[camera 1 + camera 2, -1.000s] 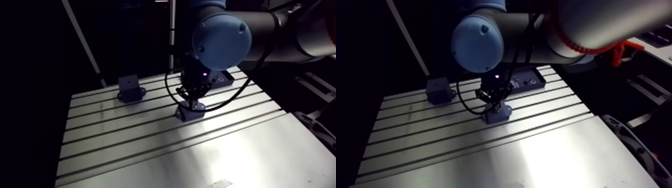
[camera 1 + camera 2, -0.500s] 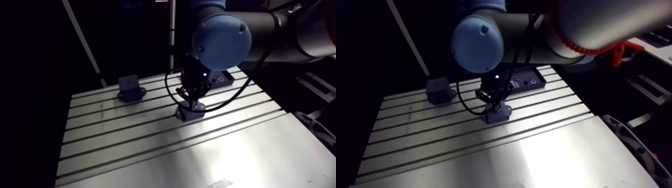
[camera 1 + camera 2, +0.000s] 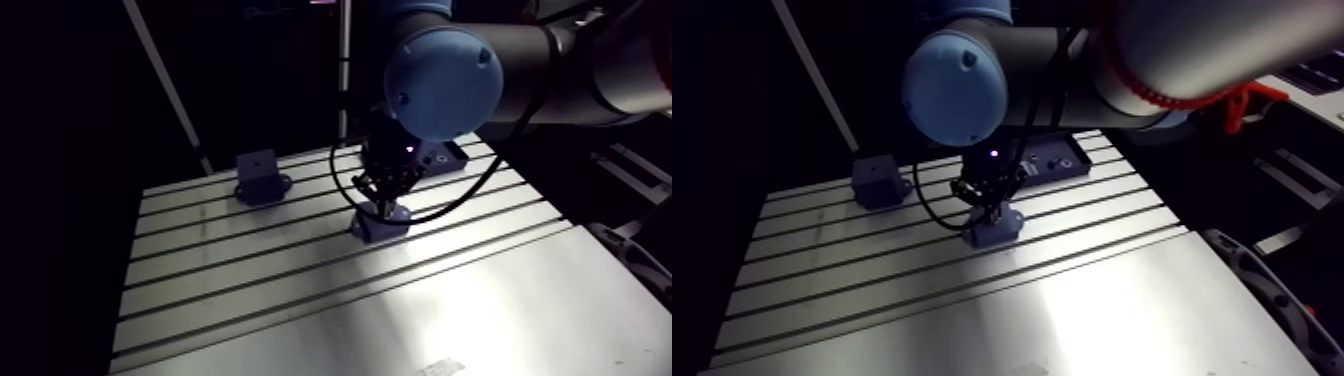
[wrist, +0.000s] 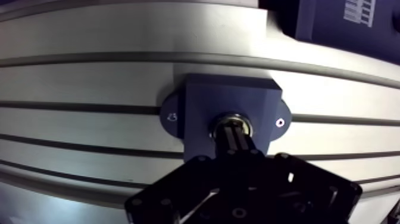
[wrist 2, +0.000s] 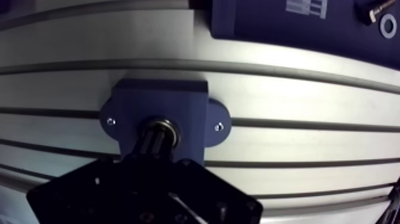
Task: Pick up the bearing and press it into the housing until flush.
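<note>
**Arm view, left to right.** A spare dark block [image 3: 262, 177] stands toward the far left of the slotted table [image 3: 250, 300]. The housing [image 3: 372, 232] sits mid-table, with the gripper [image 3: 386, 208] lowered directly onto it. A dark plate [image 3: 440, 157] lies just behind.

**Wrist view.** The bearing [image 4: 233, 117] is seen as a metal ring seated in the bore of the housing, between its 2 screwed flanges [image 4: 171, 116]. The 2 fingers [image 4: 237, 143] are closed against each other, with their tips set on the middle of the bearing. Nothing is clamped between them.

**Progress.** Pick-up and insertion are judged complete, and pressing is taken to be under way or near its end. The ring appears about level with the housing's top face, though flushness cannot be confirmed from this angle. Release and retreat remain to be done.

**Comparison.** Against the earlier frames no change is detected: arm, gripper and housing are shown in the same places.
</note>
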Robot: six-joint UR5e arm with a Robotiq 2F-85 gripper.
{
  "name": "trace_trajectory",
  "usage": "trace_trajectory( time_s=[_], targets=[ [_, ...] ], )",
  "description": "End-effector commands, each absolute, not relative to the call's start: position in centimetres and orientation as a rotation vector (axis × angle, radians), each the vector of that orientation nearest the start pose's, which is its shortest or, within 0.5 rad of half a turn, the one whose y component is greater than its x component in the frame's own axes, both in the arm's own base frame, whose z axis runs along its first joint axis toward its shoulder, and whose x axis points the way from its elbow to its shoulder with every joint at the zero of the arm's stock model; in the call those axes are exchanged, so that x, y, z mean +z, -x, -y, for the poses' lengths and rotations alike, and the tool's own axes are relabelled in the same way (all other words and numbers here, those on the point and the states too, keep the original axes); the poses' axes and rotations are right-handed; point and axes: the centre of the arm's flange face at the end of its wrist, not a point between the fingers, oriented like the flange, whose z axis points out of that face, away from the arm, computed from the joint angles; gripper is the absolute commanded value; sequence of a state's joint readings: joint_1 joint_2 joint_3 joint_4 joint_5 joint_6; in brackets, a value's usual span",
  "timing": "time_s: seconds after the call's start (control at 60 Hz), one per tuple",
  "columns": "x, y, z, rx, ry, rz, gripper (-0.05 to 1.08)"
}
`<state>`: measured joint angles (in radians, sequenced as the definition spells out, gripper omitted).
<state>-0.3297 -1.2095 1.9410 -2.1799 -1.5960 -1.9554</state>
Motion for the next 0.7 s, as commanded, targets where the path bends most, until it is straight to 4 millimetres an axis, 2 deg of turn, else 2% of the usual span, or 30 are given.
trace_trajectory(
  time_s=[0.017,0.7],
  targets=[
    [18.69,54.26,-4.75,-0.030,0.087,-3.016,1.08],
    [18.34,54.01,-4.66,-0.033,0.085,-3.009,1.08]
  ],
)
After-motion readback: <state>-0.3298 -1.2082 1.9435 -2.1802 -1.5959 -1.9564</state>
